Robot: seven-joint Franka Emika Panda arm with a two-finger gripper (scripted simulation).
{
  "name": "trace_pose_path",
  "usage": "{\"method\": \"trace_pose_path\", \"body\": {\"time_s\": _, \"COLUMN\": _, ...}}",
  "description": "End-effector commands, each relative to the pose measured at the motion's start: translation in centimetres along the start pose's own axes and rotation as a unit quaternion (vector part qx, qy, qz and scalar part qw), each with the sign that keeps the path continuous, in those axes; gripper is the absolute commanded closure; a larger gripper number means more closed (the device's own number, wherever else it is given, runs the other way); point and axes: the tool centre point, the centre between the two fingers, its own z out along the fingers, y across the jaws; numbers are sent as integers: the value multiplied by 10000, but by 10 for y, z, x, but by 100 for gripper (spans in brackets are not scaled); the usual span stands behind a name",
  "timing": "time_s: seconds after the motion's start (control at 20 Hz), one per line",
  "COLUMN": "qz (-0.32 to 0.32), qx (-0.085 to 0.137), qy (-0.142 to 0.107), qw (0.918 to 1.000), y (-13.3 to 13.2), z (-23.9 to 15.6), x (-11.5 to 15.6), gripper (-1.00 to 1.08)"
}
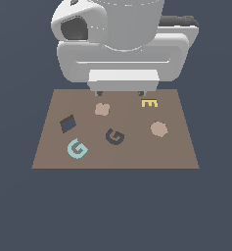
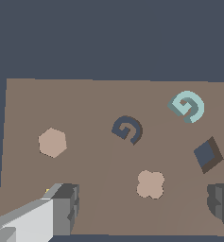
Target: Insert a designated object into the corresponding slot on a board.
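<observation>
One arm works over the brown board [image 1: 176, 147], with its gripper [image 1: 120, 92] held above the board's far edge in the exterior view. Both fingertips [image 1: 99, 93] show as short dark tips under the pale hand, set well apart with nothing between them: the pincer is open and empty. On the wrist view, the two fingers [image 2: 66, 208] appear at opposite sides of the frame, also wide apart. Teal G [image 1: 77, 149] lies flat on the board near its front edge, toward the exterior view's left, clear of the gripper. G slot [image 1: 115, 136] sits near the board's middle, just beside the teal G and not touching it; it is vacant. Diamond recess [image 1: 68, 123] lies beyond the teal G, close to the board's left edge in the exterior view. Yellow E [image 1: 150, 103] rests near the far edge, close to one fingertip. Clover patch [image 1: 103, 109] and hexagon patch [image 1: 158, 129] are pale tan shapes on the board.
</observation>
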Motion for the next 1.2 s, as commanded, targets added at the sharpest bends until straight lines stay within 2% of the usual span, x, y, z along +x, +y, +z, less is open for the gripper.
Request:
{"method": "trace_pose_path", "body": {"time_s": 0.0, "qz": 0, "qx": 0, "qy": 0, "qw": 10000, "y": 0, "z": 0, "x": 0, "gripper": -92}}
{"method": "trace_pose_path", "body": {"time_s": 0.6, "qz": -359, "qx": 14, "qy": -19, "qw": 9994, "y": 14, "z": 13, "x": 2, "gripper": -92}}
{"method": "trace_pose_path", "body": {"time_s": 0.9, "qz": -816, "qx": 31, "qy": -44, "qw": 9966, "y": 31, "z": 30, "x": 6, "gripper": -92}}
{"method": "trace_pose_path", "body": {"time_s": 1.15, "qz": -1353, "qx": 52, "qy": -73, "qw": 9908, "y": 51, "z": 49, "x": 13, "gripper": -92}}
